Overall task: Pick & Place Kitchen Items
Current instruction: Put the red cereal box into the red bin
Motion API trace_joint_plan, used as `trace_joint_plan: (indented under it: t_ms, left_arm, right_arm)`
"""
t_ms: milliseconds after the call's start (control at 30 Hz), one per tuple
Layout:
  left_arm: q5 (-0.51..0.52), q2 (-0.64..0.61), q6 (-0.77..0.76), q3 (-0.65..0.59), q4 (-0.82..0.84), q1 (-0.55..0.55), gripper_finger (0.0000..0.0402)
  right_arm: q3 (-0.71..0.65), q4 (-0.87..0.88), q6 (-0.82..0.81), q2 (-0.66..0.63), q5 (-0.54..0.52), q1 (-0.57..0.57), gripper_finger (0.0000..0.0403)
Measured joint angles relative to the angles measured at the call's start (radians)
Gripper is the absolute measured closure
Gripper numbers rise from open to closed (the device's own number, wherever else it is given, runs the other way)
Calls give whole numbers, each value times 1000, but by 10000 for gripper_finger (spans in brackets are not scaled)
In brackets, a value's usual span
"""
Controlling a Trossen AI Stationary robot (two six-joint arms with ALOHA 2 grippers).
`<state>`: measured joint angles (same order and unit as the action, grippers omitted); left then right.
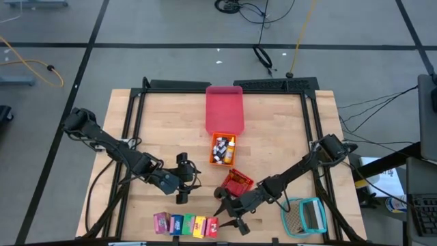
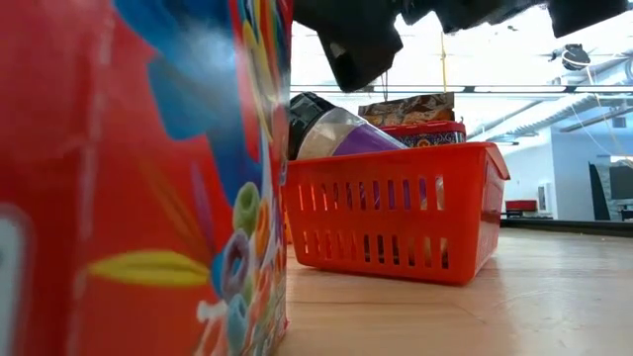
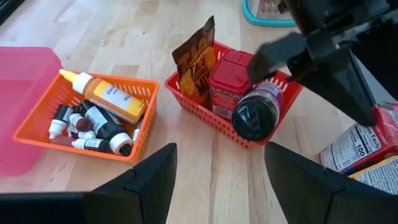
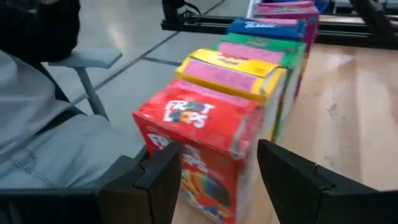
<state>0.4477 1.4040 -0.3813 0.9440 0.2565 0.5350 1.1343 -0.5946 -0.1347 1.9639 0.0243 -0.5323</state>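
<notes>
Closing in on the red carton [image 4: 202, 146], the right gripper [image 4: 217, 180] has its fingers about half open, both in front of the box, not yet touching it. That carton stands at the end of a row of five along the near edge of the bench [image 1: 273, 123]; the yellow carton [image 4: 233, 78] stands directly beside it, then green, blue and pink. The likely step is taking the red carton for placing.

To do it well, the gripper should be centred on the carton so both fingers meet its narrow sides together. Both fingers have free room, but a push forward could nudge the neighbour and topple the row. Thin card will dent, so a moderate squeeze and a straight lift clear of the row seem wise.

The left gripper [image 1: 184, 183] waits with fingers spread, on the pink-carton side of the red basket [image 1: 237, 182] that holds the dark-lidded jar [image 3: 256, 115] and red container [image 3: 227, 78].
</notes>
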Motion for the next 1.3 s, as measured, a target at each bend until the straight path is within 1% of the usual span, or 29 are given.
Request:
trace_joint_plan:
  t_ms: [233,433,700,967,1100,1300]
  left_arm:
    - [0,0,-2,0,0,0,158]
    - [0,0,-2,0,0,0,158]
    - [0,0,-1,0,0,0,158]
    - [0,0,-1,0,0,0,158]
    - [0,0,1,0,0,0,158]
    - [0,0,1,0,0,0,158]
  right_arm:
    - [0,-66,-3,46,-2,9,199]
    - [0,-93,-3,44,-3,9,200]
    - [0,-96,-3,46,-2,9,223]
    - [0,-97,-3,46,-4,9,235]
    - [0,-97,-3,46,-5,9,252]
    - [0,-98,-3,46,-4,9,292]
